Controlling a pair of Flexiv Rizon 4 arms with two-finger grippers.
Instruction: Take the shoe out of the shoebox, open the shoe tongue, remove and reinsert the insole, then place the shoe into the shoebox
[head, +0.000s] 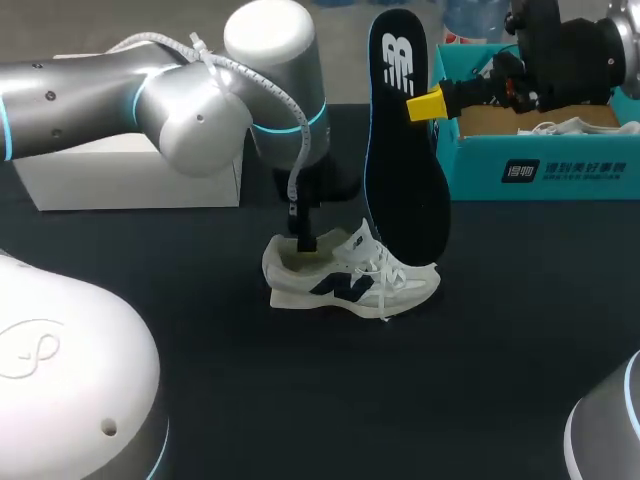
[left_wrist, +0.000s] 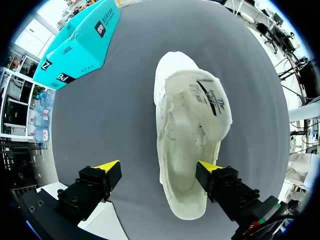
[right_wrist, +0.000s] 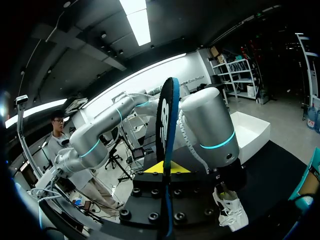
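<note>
Outside the teal cardboard shoebox (head: 540, 165), the white sneaker (head: 350, 282) stands without insole. The right gripper (head: 422, 105) pinches the black foam insole (head: 405, 190); the left gripper (left_wrist: 159, 169) is spread open. Reinsertion and boxing remain.

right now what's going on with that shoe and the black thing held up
The right tool is shut on the black insole, holding it upright with its lower end in the air. The shoe stands on the table, outside the teal shoebox. The left tool is open at the shoe's heel, one finger over the opening, one outside it.
</note>
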